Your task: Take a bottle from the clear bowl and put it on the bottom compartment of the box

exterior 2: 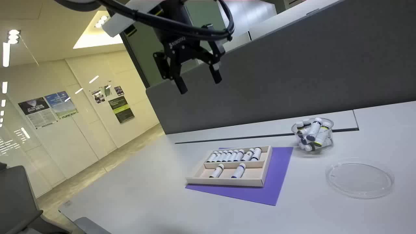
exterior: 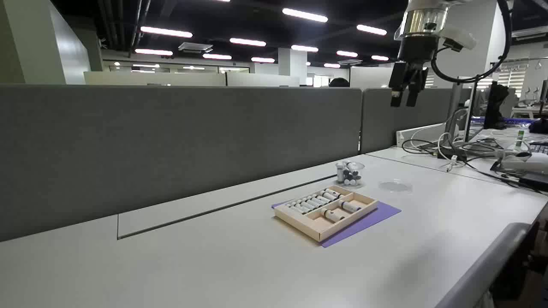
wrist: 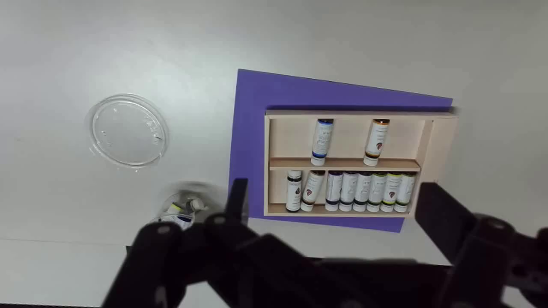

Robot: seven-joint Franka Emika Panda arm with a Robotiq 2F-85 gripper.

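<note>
The hand [exterior 2: 200,84] was spread above the table [exterior 2: 146,188]; near the clear bowl [exterior 2: 330,130] of bottles [exterior 2: 314,129], the box [exterior 2: 224,181] was lying on the purple mat [exterior 2: 280,172].

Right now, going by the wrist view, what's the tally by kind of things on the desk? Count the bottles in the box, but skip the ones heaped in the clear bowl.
Wooden box: 1
Bottles lying in it: 10 (a row of 8, plus 2)
Purple mat: 1
Clear bowl: 1
Clear round disc: 1
Total: 14
</note>
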